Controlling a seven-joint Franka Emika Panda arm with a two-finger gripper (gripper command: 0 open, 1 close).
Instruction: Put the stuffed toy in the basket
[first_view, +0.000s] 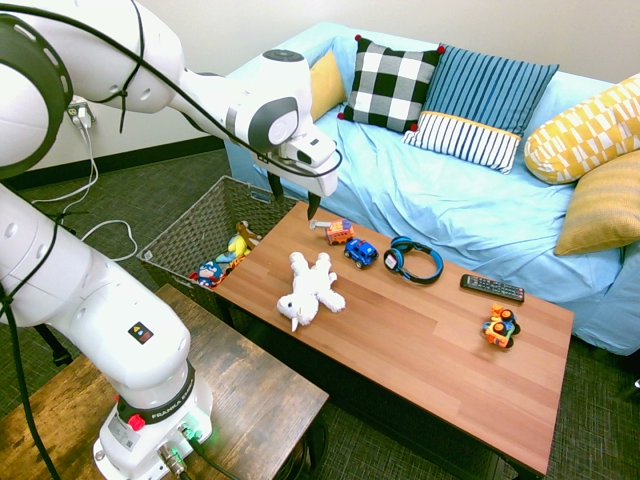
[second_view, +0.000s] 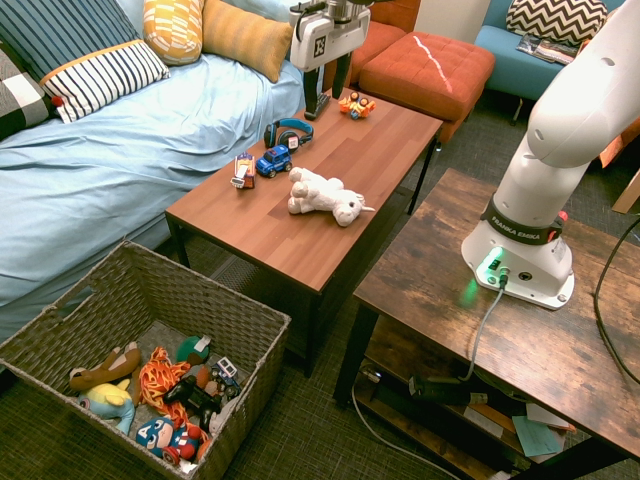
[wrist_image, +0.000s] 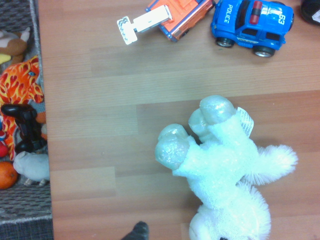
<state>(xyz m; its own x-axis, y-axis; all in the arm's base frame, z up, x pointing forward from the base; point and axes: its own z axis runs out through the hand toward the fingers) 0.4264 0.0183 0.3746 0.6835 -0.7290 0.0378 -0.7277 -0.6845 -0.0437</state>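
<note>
We start with the sofa (first_view: 385, 185) under its pale blue cover, spread across the upper right of the first exterior view. In front of it runs the wooden surface (first_view: 420, 350), and at that surface's end, left of centre in the frame, sits the dark woven basket (first_view: 182, 222), with its rim lower than the tabletop and other toys inside. Above the surface's left end we see the gripper (first_view: 294, 196), released, fingers apart, nothing between them. The white stuffed toy (first_view: 313, 288) lies on the surface, outside the basket, near the long edge in the centre of the frame. Smaller again are the blue headphones (first_view: 414, 260), the blue toy car (first_view: 361, 252) and the orange toy vehicle (first_view: 339, 231).

Our next move should be to line up over the plush body and lower. If we come down off-centre, the fingers could push the toy over that nearby edge and down beside the surface. A shallow pinch on fluff or a floppy leg could let it slip on the lift. Descending too far towards the vehicles could knock them. On the carry, hanging limbs might catch the basket's rim if we travel too low, and releasing early would leave it on the surface or the floor
</note>
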